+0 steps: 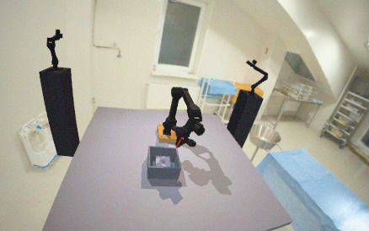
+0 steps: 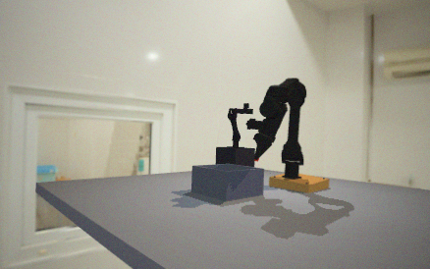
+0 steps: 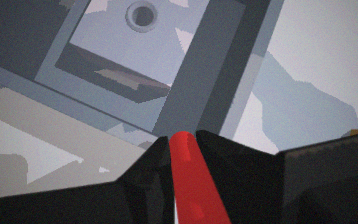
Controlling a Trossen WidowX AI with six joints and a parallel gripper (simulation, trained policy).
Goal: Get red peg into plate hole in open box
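Note:
My gripper (image 1: 181, 142) (image 3: 182, 142) is shut on the red peg (image 1: 179, 142) (image 3: 192, 185). It holds the peg tilted, above the table and beside the upper right of the open box in the top view. In the exterior view only a small red tip of the peg shows below the fingers, just above the box's rim. The grey-blue open box (image 1: 163, 172) (image 2: 227, 184) (image 3: 227, 70) stands on the table. The plate (image 3: 115, 35) at its bottom shows a round hole (image 3: 142, 16) with a raised ring, ahead of the peg's tip in the wrist view.
The arm's orange base block (image 1: 162, 134) (image 2: 300, 184) stands behind the box on the purple-grey table (image 1: 106, 169) (image 2: 369, 221). Two black pillars (image 1: 60, 110) (image 1: 245, 114) with small black arms stand beyond the table. Shadows of the arm fall on the table.

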